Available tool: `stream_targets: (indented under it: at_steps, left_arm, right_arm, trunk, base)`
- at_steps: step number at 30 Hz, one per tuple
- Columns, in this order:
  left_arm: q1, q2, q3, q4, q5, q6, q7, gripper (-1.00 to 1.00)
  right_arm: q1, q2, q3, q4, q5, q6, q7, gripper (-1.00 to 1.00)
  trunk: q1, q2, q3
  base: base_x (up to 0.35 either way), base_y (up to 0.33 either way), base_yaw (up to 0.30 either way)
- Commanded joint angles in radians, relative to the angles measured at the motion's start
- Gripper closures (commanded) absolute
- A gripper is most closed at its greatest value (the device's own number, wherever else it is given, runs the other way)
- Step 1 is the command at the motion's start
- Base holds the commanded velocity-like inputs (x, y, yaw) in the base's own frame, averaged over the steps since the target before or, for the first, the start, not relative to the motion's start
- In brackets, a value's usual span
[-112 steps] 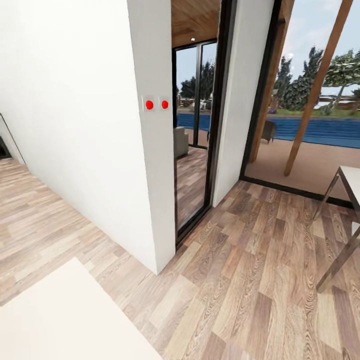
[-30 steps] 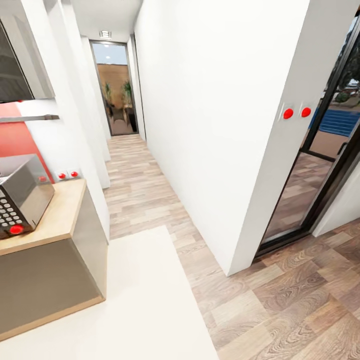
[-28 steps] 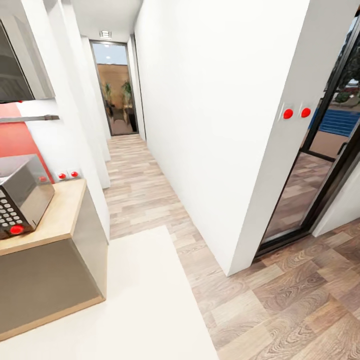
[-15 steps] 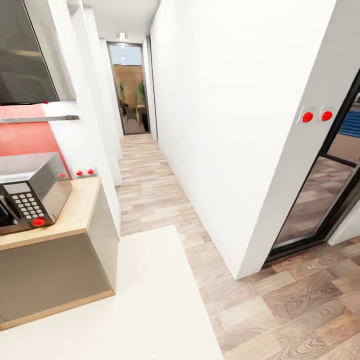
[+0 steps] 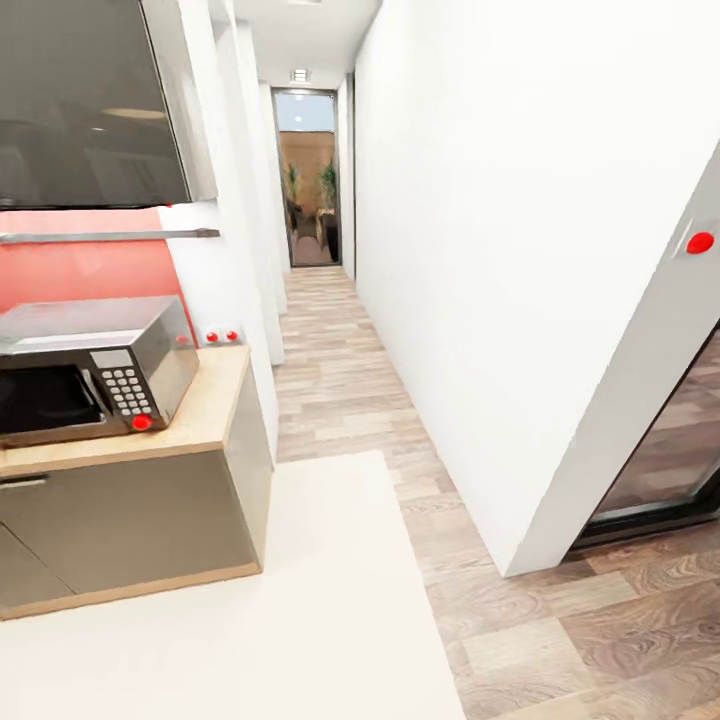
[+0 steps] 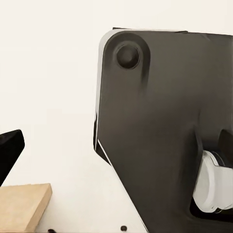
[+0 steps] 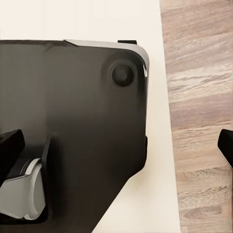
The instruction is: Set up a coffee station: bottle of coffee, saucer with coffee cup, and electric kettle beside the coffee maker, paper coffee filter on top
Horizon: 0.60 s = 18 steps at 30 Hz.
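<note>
While my head camera looks down a narrow hallway, the end of the kitchen countertop [image 5: 205, 410] sits at the left of that view, its beige wood-look surface carrying a steel microwave [image 5: 95, 365] with a keypad and a red button. Grey cabinet fronts [image 5: 130, 520] stand below it, a thin dark kitchen shelf [image 5: 110, 236] runs along the red wall [image 5: 90, 270] above the microwave, and a dark upper cabinet [image 5: 90, 100] hangs higher still. A pale rug [image 5: 250, 610] covers the wood-plank floor [image 5: 340, 380] beside the cabinets, and a white wall [image 5: 520, 250] with a red switch [image 5: 700, 242] flanks the passage on the right.

Both my arms hang low, wrist cameras pointed down at my own dark base. From the left wrist I see the base's rounded corner [image 6: 160, 131] over the pale rug [image 6: 53, 73], a white wheel [image 6: 213, 182], a light wooden edge [image 6: 24, 206], and one black fingertip [image 6: 8, 153] at the frame edge. From the right wrist I see the opposite corner of the base [image 7: 73, 126], part on rug and beside wood floor [image 7: 199, 111], with dark fingertips [image 7: 10, 145] at both frame edges, so those jaws stand spread apart. For the left jaws, I cannot tell.
</note>
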Motion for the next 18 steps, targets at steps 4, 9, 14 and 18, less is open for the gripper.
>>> stream_targets:
  at_steps: [4,9,14,18]
  left_arm:
    - [0.0,0.0,0.0,-0.001,0.008,-0.002,-0.001,-1.0]
    - [0.0,0.0,0.001,-0.001,0.008,-0.002,-0.001,-1.0]
    - [0.0,0.0,0.0,-0.001,0.009,-0.002,-0.001,-1.0]
    - [0.0,0.0,0.001,-0.001,0.008,-0.002,-0.001,-1.0]
  right_arm:
    - [-0.001,0.0,0.0,0.001,0.0,-0.003,0.0,-1.0]
    - [-0.001,0.0,0.0,0.001,0.0,-0.003,0.0,-1.0]
    - [-0.001,0.0,0.0,0.001,0.0,-0.003,0.0,-1.0]
    - [-0.001,0.0,0.0,0.001,0.0,-0.004,0.0,-1.0]
  trunk:
    - [0.001,-0.002,-0.002]
    - [0.001,-0.002,-0.002]
    - [0.001,-0.002,-0.002]
    - [0.001,-0.002,-0.002]
  base:
    - [0.0,0.0,0.278]
    - [0.0,0.0,0.278]
    - [0.0,0.0,0.278]
    - [0.0,0.0,0.278]
